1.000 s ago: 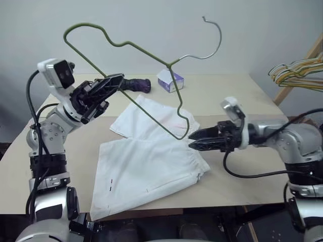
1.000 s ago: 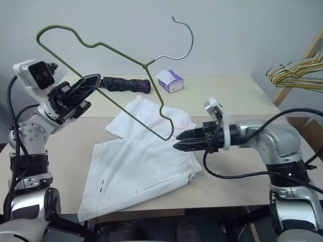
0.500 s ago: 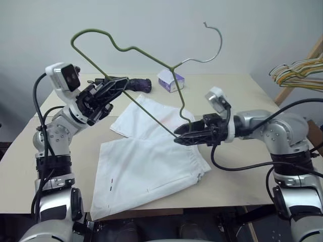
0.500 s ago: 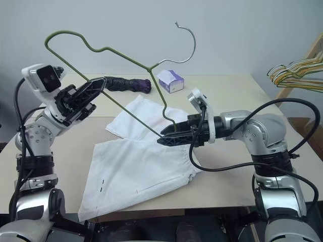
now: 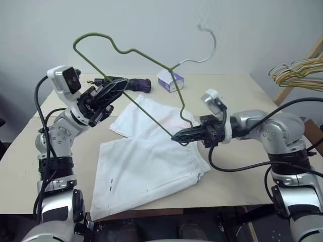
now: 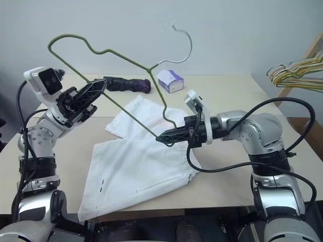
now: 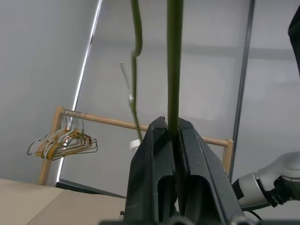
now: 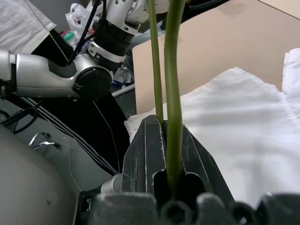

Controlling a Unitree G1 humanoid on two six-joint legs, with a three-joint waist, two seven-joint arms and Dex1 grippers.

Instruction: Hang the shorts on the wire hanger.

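**Both pincers on hanger, shorts flat on desk**

Thin dark greenish-grey wire hanger (image 5: 136, 75) is up in the air above the desk, tilted, curved hook pointing up and away toward the wall; left pincer (image 5: 119, 84) is clenched on its long straight bar; right pincer (image 5: 177, 137) is clamped shut on the hanger's lower corner bend, wire seated between the fingers (image 8: 149, 154) in the right wrist view; large white thin-fabric shorts (image 5: 151, 161) lie spread flat on the beige desk (image 5: 227, 96), directly under and beside the right pincer, gathered waistband toward the robot's right; not on the hanger; small white-and-purple tissue box (image 5: 170, 80) and a dark purple bundle (image 5: 135, 84) sit at the far side; bunch of yellow, green and white hangers (image 5: 298, 73) hangs off a wooden rack at right.
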